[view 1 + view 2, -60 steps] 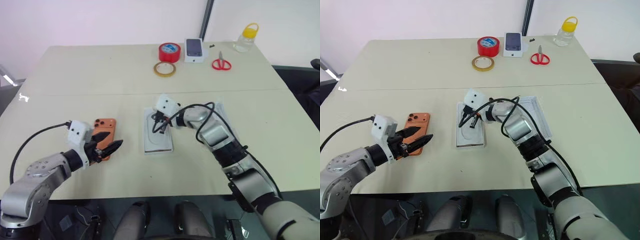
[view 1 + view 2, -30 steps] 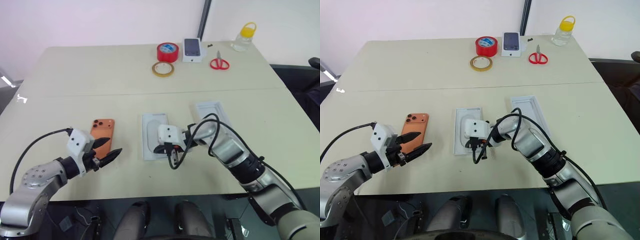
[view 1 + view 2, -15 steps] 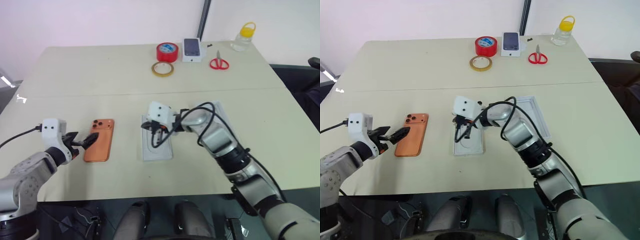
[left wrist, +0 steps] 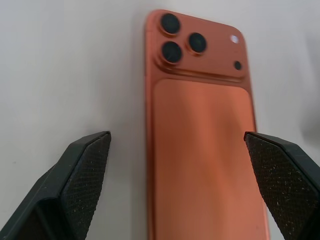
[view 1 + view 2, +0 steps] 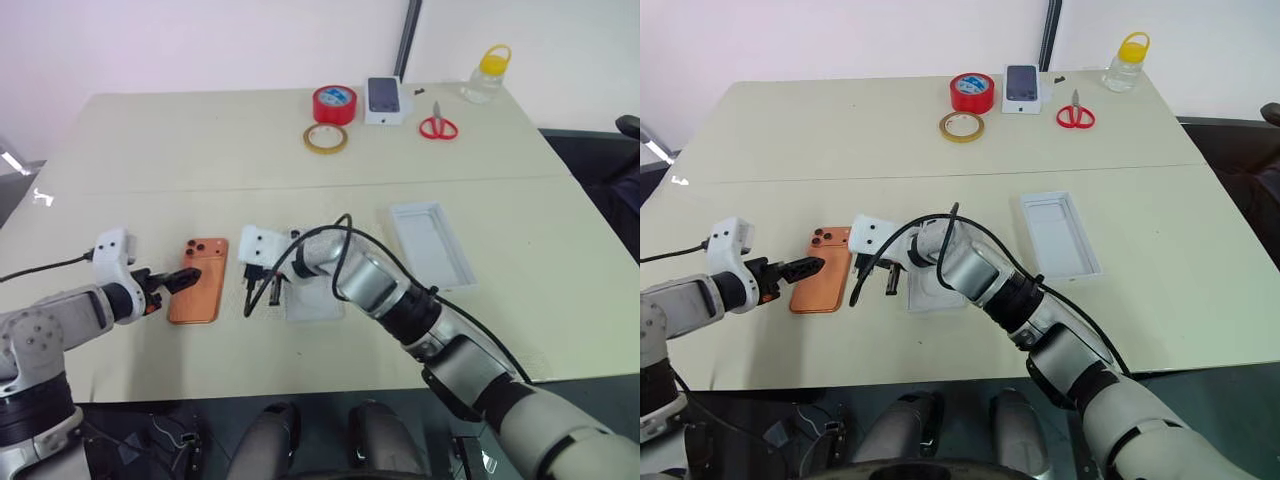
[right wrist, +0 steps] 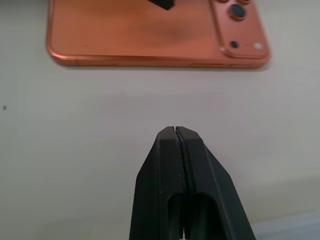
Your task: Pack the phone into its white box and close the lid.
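The orange phone (image 5: 198, 281) lies flat, camera cluster up, on the beige table (image 5: 180, 150) at the front left. My left gripper (image 5: 185, 278) stands open at the phone's left edge. In the left wrist view its fingers (image 4: 75, 185) spread wide on either side of the phone (image 4: 200, 140) without touching it. My right gripper (image 5: 889, 283) is shut and empty, its tip over the table just right of the phone (image 6: 150, 30). The white box's lid lies open side up to the right. The lid is empty.
The white box's base with an oval recess lies partly under my right arm. At the far edge stand a red tape roll (image 5: 338, 103), a tan tape ring (image 5: 328, 138), a small white box with a phone picture (image 5: 388, 100), red scissors (image 5: 437, 127) and a yellow-capped bottle (image 5: 483, 75).
My right gripper has swung left from over the box's base to beside the phone. My left gripper has rolled, opened wider and moved up to the phone's left edge. The phone has stayed put.
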Available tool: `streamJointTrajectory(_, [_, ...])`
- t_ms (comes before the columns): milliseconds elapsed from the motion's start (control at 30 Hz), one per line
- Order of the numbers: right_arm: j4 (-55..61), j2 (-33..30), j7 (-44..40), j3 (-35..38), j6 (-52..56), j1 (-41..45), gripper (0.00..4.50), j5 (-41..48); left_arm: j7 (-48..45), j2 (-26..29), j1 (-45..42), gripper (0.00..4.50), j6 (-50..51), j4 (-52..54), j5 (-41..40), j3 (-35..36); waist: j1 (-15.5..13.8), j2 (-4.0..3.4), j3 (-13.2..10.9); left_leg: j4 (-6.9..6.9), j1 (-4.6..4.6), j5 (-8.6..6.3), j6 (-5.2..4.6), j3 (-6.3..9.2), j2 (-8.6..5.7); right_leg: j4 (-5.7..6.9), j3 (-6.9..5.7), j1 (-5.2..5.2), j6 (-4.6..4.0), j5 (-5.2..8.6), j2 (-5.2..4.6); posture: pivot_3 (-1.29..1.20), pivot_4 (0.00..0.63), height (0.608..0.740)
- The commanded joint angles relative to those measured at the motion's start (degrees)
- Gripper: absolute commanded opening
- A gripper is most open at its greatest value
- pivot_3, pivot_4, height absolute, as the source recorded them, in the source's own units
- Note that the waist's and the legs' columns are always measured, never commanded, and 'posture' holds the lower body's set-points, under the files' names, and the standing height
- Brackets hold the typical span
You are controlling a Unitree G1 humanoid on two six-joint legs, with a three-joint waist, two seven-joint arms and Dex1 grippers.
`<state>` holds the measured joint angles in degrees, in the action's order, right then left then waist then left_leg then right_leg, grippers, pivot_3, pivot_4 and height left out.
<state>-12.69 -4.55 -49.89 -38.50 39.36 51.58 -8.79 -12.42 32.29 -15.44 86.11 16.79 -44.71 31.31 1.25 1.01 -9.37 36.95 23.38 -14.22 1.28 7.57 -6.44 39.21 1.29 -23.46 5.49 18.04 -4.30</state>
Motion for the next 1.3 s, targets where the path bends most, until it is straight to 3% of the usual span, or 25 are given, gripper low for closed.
streamJointTrajectory(33, [0.6,0.8,-1.2,-1.5,-0.4,1.9,0.00,-0.8,-1.7,-2.4,1.0,4.47,3.4,1.1,-1.8,-2.3,-0.1,-0.01,0.0,0.00,0.00,0.00,0.00,0.00,0.00,0.00,0.00,0.00,0.00,0.00,0.00,0.00,0.150,0.740])
streamJointTrajectory(433, [-0.7,0.6,-2.3,-2.4,0.1,1.7,0.00,-2.4,-1.0,-10.5,1.8,4.47,6.4,6.0,-4.6,-5.4,-0.5,-0.14,0.2,0.02,-0.07,0.00,-0.01,0.05,-0.11,-0.08,-0.06,0.02,0.01,0.00,-0.12,0.00,0.150,0.740])
streamJointTrajectory(700, [-0.8,0.4,-1.9,-2.0,0.0,1.1,0.00,-2.6,2.0,-15.4,0.4,4.47,6.4,4.4,-9.5,-1.7,-0.5,-0.27,0.3,0.04,-0.09,-0.01,-0.01,0.05,-0.11,-0.09,-0.07,0.05,0.01,0.00,-0.12,0.00,0.150,0.740])
streamJointTrajectory(1067, [-0.5,0.0,-1.7,-1.8,0.0,0.5,0.00,-2.5,6.8,-13.8,-2.0,4.47,6.4,-0.1,-13.9,3.5,-0.3,-0.26,0.3,0.03,-0.09,-0.01,-0.01,0.06,-0.10,-0.08,-0.07,0.04,0.01,0.00,-0.11,0.00,0.150,0.740])
streamJointTrajectory(1167, [-0.2,-0.3,-1.6,-1.7,0.0,0.5,0.00,-2.6,8.0,-13.0,-2.1,3.69,6.4,-1.2,-16.0,4.5,-0.1,-0.25,0.3,0.03,-0.08,-0.01,-0.01,0.06,-0.10,-0.08,-0.07,0.03,0.01,0.00,-0.10,0.00,0.150,0.740])
streamJointTrajectory(1267, [0.6,-0.9,-1.9,-1.5,0.1,0.6,0.00,-2.5,9.2,-11.9,-1.5,2.33,6.4,-1.6,-17.6,4.7,-0.1,-0.25,0.3,0.03,-0.07,-0.01,-0.01,0.07,-0.10,-0.08,-0.07,0.03,0.01,0.00,-0.10,0.00,0.150,0.740])
streamJointTrajectory(1300, [1.0,-1.1,-2.0,-1.3,0.2,0.7,0.00,-2.4,9.5,-11.4,-1.1,2.33,6.4,-1.8,-18.3,4.8,-0.1,-0.23,0.3,0.03,-0.07,-0.01,-0.01,0.07,-0.10,-0.08,-0.07,0.03,0.01,0.00,-0.10,0.00,0.150,0.740])
